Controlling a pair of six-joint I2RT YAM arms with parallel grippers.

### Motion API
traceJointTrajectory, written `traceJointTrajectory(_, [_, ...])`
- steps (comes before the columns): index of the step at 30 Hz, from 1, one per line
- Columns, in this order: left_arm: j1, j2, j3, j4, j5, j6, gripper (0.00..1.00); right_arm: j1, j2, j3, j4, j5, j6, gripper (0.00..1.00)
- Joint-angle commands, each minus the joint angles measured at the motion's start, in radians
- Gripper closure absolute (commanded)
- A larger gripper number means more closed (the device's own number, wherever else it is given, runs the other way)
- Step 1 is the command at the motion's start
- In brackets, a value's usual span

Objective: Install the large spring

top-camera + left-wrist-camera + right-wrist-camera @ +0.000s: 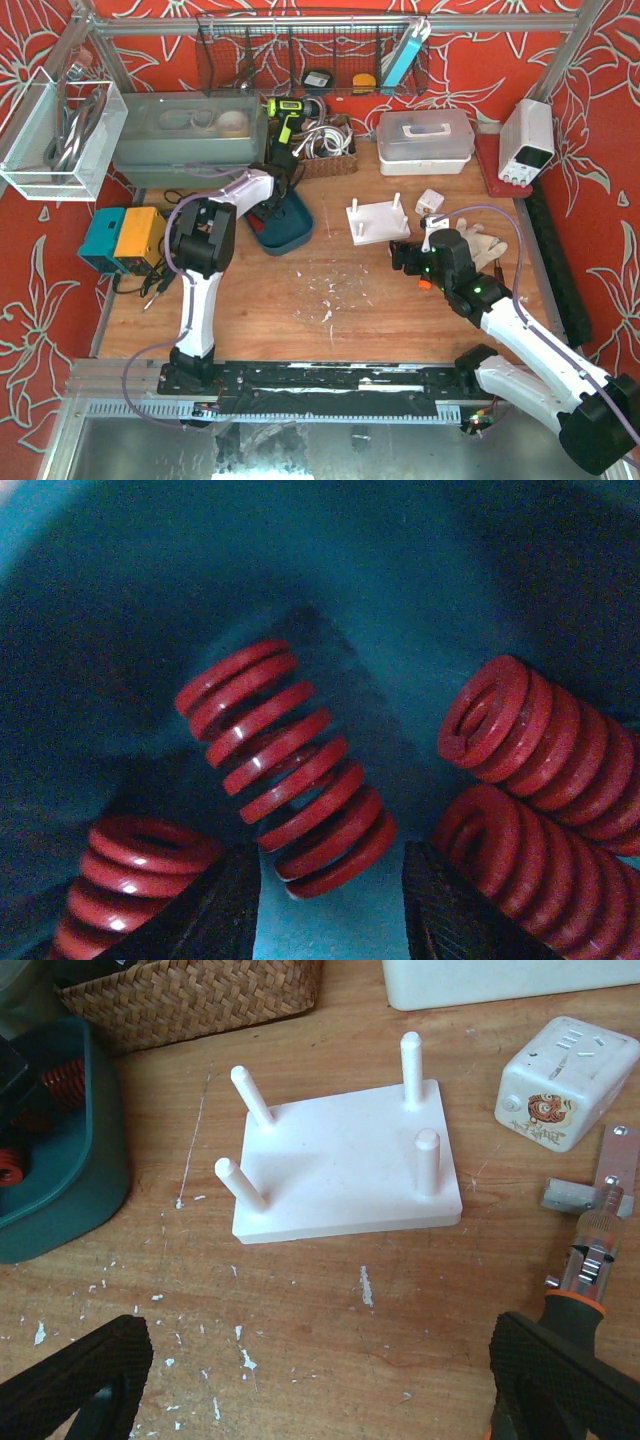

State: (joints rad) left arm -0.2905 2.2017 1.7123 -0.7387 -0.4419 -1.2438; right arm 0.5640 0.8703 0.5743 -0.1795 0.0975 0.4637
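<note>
Several red coil springs lie in the teal bin (297, 228). In the left wrist view one large spring (285, 765) lies tilted, its lower end between my open fingers; others lie at the right (540, 745) and lower left (130, 875). My left gripper (330, 900) is open, down inside the bin (330, 560). The white peg plate (345, 1165) with four bare pegs stands on the table, also in the top view (378, 220). My right gripper (320, 1380) is open and empty, just in front of the plate.
A white cube adapter (565, 1085) and an orange-handled tool (590, 1260) lie right of the plate. A wicker basket (190, 995) and white lidded box (425, 140) stand behind. A glove (485, 245) lies at the right. The bin's edge shows in the right wrist view (60, 1160).
</note>
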Motion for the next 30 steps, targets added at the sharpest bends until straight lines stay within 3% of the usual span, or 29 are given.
traceJointTrajectory(1, [0.009,0.055,0.010,-0.057,-0.021,-0.044,0.55,0.008,0.007,0.013,-0.005,0.022,-0.011,0.07])
traceJointTrajectory(6, [0.008,0.062,0.017,-0.063,-0.019,-0.049,0.54,0.008,0.011,0.014,-0.005,0.019,-0.011,0.07])
traceJointTrajectory(11, [0.009,0.052,0.031,-0.056,-0.007,-0.014,0.64,0.007,0.009,0.012,-0.005,0.022,-0.011,0.07])
traceJointTrajectory(23, [0.007,-0.093,0.008,-0.054,-0.021,0.011,0.70,0.007,0.003,0.016,-0.011,0.027,-0.013,0.07])
traceJointTrajectory(26, [0.007,-0.112,-0.007,-0.054,-0.024,0.004,0.68,0.008,0.001,0.016,-0.012,0.029,-0.014,0.07])
traceJointTrajectory(28, [0.007,-0.119,-0.019,-0.059,-0.045,-0.011,0.58,0.007,0.003,0.016,-0.013,0.029,-0.015,0.07])
traceJointTrajectory(30, [0.009,-0.116,-0.030,-0.060,-0.069,-0.032,0.56,0.008,0.002,0.017,-0.014,0.027,-0.014,0.07])
